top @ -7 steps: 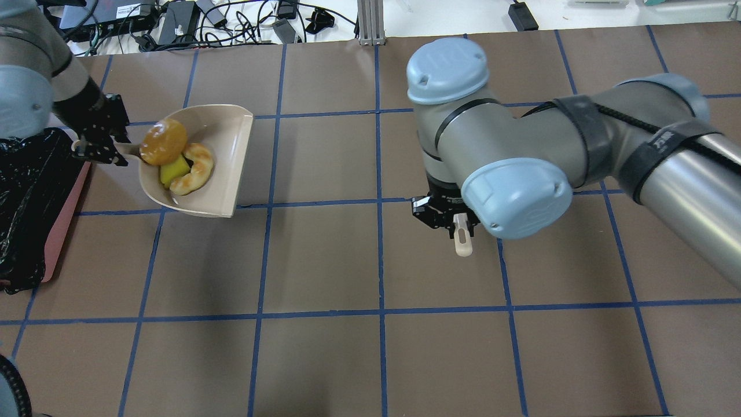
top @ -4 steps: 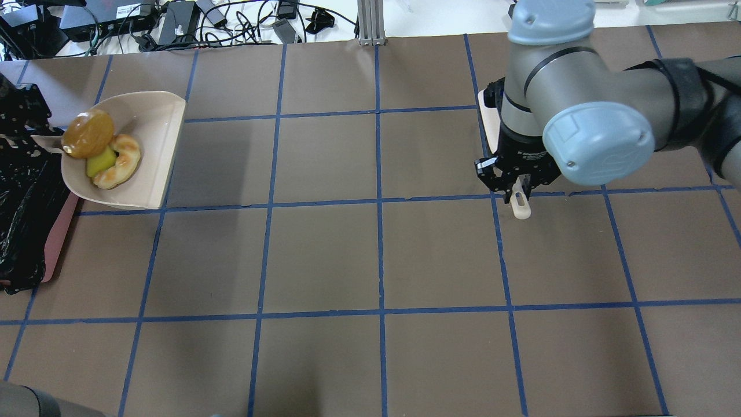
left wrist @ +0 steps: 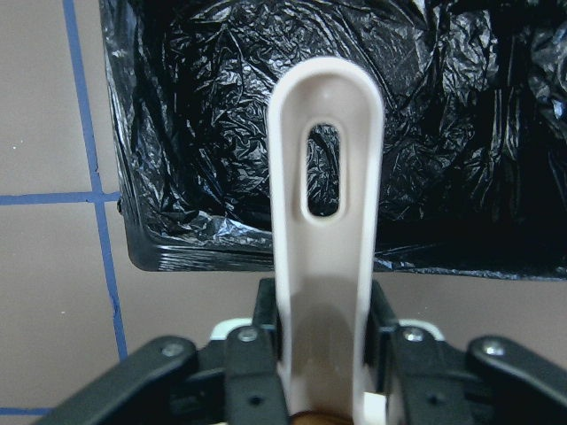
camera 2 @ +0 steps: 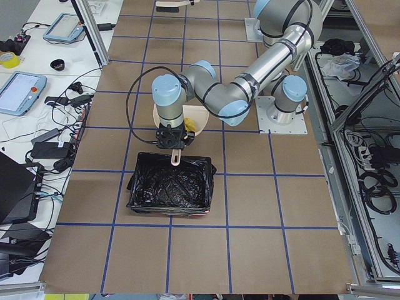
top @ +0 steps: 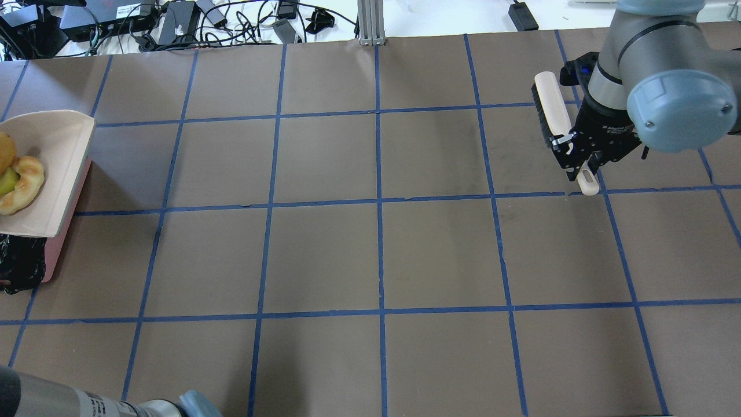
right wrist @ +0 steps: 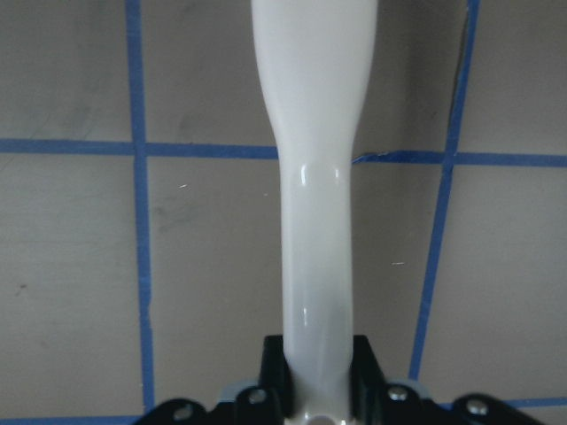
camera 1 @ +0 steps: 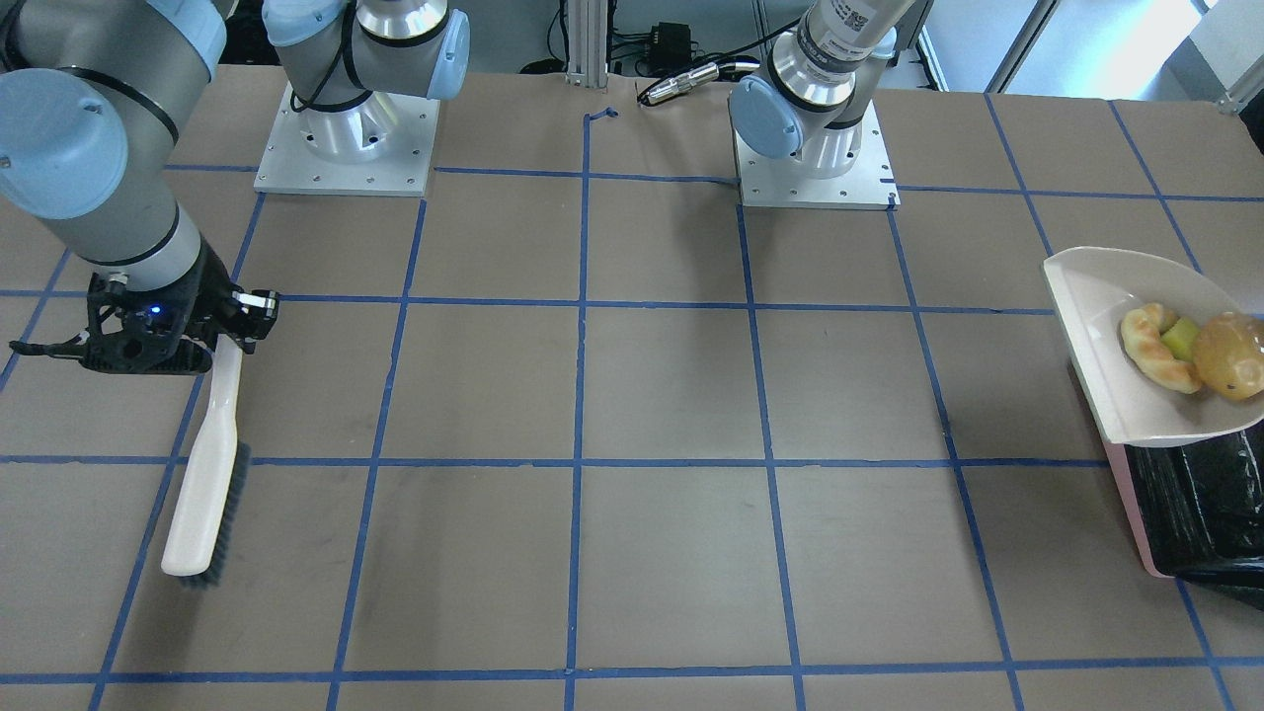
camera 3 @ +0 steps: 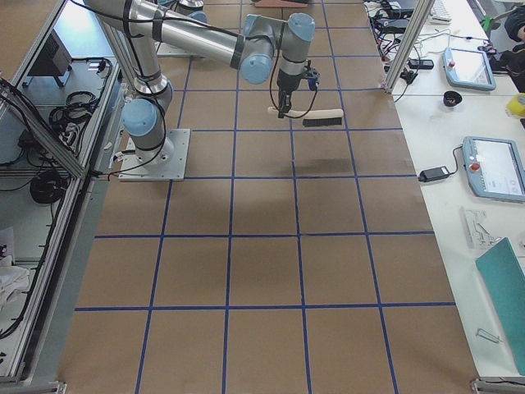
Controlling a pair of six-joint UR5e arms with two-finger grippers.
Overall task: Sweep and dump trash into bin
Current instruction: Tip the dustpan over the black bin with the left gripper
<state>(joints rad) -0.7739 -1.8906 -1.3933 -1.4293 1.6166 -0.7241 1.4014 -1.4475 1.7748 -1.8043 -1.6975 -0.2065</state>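
We're seeing the left gripper (left wrist: pixel 326 329) clamping the dustpan (top: pixel 55 174) by its handle, which is hanging above the bin (camera 1: pixel 1136 502). The trash (top: pixel 23 184) is sitting in the dustpan just beyond that gripper, over the bin's edge. Far right of the bin, the right gripper (top: pixel 582 164) is pinching the brush (top: pixel 550 104) handle.

No words, brands or numbers can be read. A coded sticker (camera 1: pixel 851 14) high on the left arm, far from its claw (left wrist: pixel 323 319), and tiny print (top: pixel 98 399) on that arm's tube are illegible.

The overhead view's left edge cuts off the dustpan (top: pixel 58 147), the potato-like lump (top: pixel 4 152) and the bin (top: pixel 52 255).
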